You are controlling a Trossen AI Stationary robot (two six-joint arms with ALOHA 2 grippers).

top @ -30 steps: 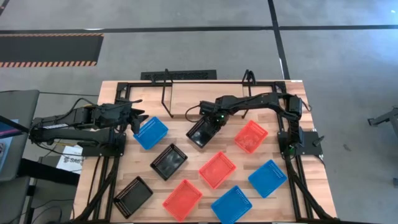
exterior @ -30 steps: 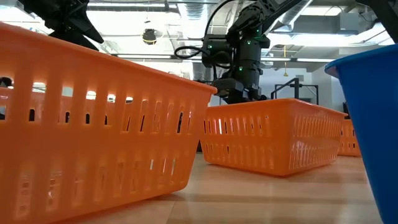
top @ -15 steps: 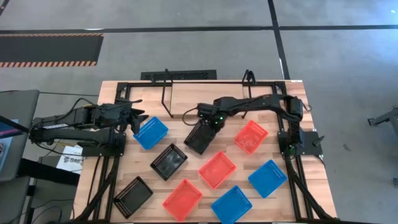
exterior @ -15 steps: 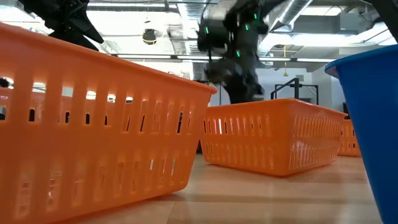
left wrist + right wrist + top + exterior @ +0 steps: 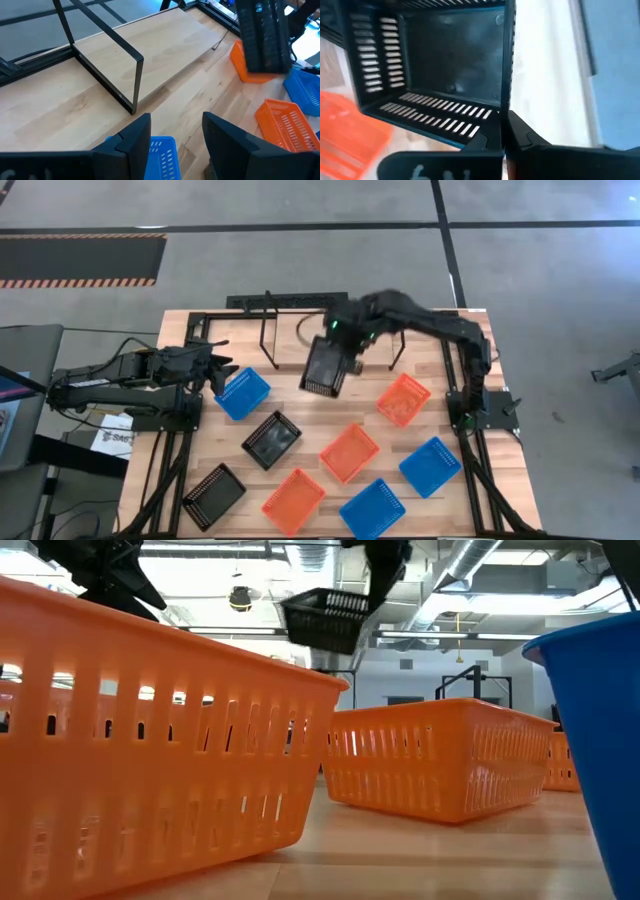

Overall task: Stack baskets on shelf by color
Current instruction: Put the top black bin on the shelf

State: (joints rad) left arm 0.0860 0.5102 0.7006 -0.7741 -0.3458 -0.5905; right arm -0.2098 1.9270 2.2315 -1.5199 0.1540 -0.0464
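Baskets of slotted plastic lie scattered over the plank tabletop [image 5: 300, 395]. One black rectangular slotted basket [image 5: 325, 366] is held in the air by the right gripper [image 5: 347, 343], its fingers pinched on the basket's wall; it hangs above the tabletop in front of the narrow light wooden shelf with thin black rod loops [image 5: 330, 340]. The left gripper [image 5: 222, 370] is parked beside a blue slotted basket [image 5: 243, 393], with its fingers [image 5: 132, 142] spread apart and nothing held between them.
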